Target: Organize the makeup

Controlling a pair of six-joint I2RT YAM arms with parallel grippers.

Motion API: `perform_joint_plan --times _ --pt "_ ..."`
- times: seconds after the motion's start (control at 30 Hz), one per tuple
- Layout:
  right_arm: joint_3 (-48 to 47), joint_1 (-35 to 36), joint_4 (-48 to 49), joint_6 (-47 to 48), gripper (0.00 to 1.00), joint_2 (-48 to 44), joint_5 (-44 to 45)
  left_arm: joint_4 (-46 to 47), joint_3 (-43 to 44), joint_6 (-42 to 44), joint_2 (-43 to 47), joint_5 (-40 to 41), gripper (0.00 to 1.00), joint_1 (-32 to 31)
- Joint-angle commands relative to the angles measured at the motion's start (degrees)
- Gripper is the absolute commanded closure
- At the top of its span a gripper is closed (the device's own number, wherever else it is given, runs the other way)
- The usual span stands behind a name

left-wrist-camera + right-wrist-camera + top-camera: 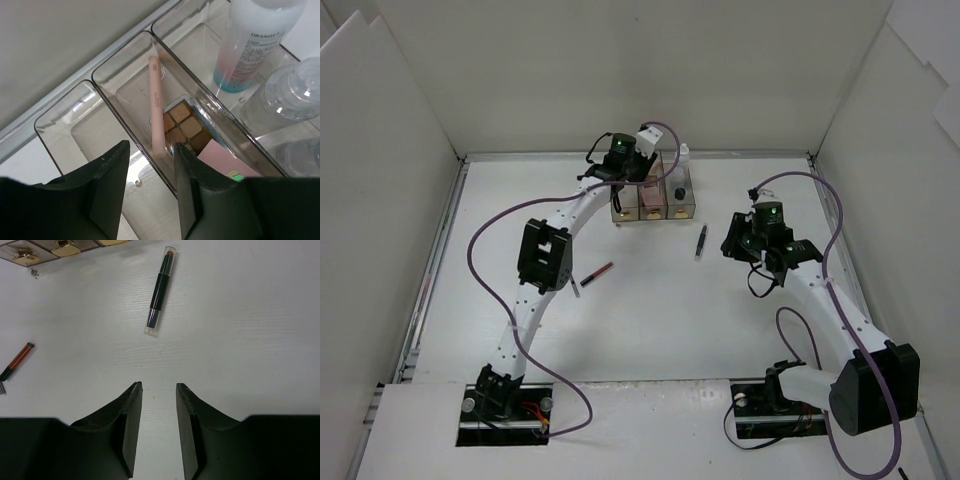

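Left gripper [150, 150]: jaws narrowly apart, nothing clamped, above the middle compartment of the clear box [107, 65]. The pink stick [157, 105] lies slanted just ahead with its near end at the gap, over a palette [182, 125], and the pink pad [220, 160] sits beside the right finger. Ahead-right, past the compartment wall, stands the white-blue bottle [255, 45]; its label partly reads "ORANOT", the smaller print is illegible. Right gripper [157, 387]: a narrow gap holding nothing, over the table [250, 340], with the black pencil [160, 290] straight ahead and well apart, and the red pencil [17, 360] far left, no writing legible on either.
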State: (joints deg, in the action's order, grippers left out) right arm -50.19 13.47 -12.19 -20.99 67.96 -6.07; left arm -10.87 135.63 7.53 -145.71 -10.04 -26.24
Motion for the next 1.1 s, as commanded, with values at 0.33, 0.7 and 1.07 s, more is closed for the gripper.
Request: perform_joint_plan --times 0.33,0.7,1.07 --pt "-0.17 -0.38 1.73 -0.36 0.69 -2.66 -0.53 -3.18 -6.17 -14.47 14.31 12.06 0.63 -1.62" --pt "0.27 -0.47 1.55 -1.15 0.69 -2.75 -0.70 -8.02 -8.46 -19.92 13.61 11.89 0.63 -2.15" --pt "1.24 -0.55 1.55 -1.24 0.69 -3.54 -0.53 -8.38 -10.47 -23.61 12.56 11.45 0.65 -2.67"
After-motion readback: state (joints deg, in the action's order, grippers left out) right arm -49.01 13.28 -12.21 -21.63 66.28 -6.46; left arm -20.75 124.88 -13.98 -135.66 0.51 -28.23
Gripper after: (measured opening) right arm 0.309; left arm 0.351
